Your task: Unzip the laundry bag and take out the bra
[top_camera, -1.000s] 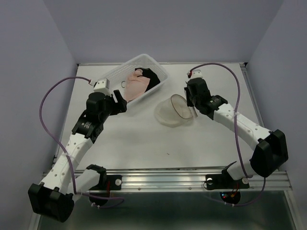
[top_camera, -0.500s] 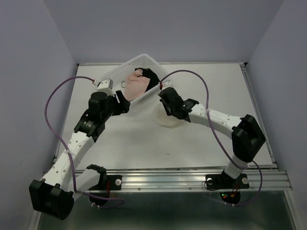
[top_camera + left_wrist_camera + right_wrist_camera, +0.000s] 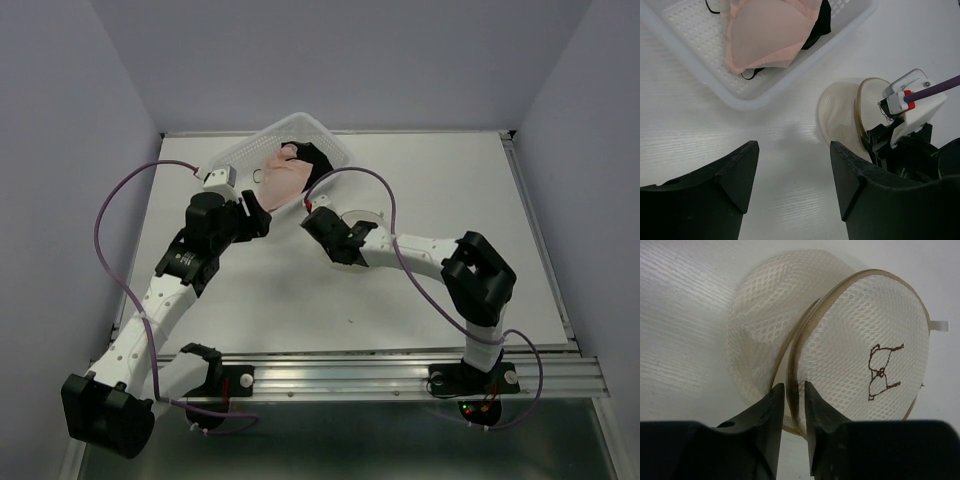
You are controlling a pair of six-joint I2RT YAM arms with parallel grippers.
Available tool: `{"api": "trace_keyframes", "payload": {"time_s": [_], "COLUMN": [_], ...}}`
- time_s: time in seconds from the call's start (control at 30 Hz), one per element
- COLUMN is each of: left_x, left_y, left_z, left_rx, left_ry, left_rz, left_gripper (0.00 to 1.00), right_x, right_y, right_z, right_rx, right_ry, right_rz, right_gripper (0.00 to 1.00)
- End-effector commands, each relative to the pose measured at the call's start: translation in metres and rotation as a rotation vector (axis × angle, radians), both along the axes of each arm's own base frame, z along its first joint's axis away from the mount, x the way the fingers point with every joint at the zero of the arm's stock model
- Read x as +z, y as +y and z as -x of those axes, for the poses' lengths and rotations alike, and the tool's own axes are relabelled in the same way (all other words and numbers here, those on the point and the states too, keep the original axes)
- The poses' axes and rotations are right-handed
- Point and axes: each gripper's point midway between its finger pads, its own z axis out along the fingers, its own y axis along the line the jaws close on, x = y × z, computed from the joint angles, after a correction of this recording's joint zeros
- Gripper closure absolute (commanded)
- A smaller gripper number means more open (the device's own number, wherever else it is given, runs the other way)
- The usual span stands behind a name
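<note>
Laundry bag (image 3: 850,340) rim between barely parted right gripper (image 3: 794,407) jaws, grip uncertain; left gripper (image 3: 793,150) wide, near it

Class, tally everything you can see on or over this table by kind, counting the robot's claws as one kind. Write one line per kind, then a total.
Mesh laundry bag: 1
Bra: 1
Plastic basket: 1
Robot claws, left claw and right claw: 2
Total: 5
</note>
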Motion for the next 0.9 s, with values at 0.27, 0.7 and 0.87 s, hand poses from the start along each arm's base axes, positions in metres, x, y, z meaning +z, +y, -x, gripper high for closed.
{"api": "trace_keyframes", "payload": {"time_s": [0.27,0.7,0.87], "left_x": [0.009,0.048,0.075], "left_y": [0.005,0.049,0.078], "left_z": [0.0,0.006,0.024], "left_rx": [0.012,0.215,0.337], "left_ry": [-0.049,-0.157,-0.254], "left_rz": [-0.018,-0.078,-0.088], "left_gripper": [0.3,0.19,0.14], "right_x": [0.11,0.165,0.205], "right_y": [0.005,-0.077,-0.162], "right_z": [-0.007,-0.006,0.003], "right_rx": [-0.024,-0.218,-0.415], "right_ry": [-0.135,-0.306,-0.442], "right_rz": [-0.184,-0.25,-0.417], "right_gripper": [0.45,0.0,0.0]}}
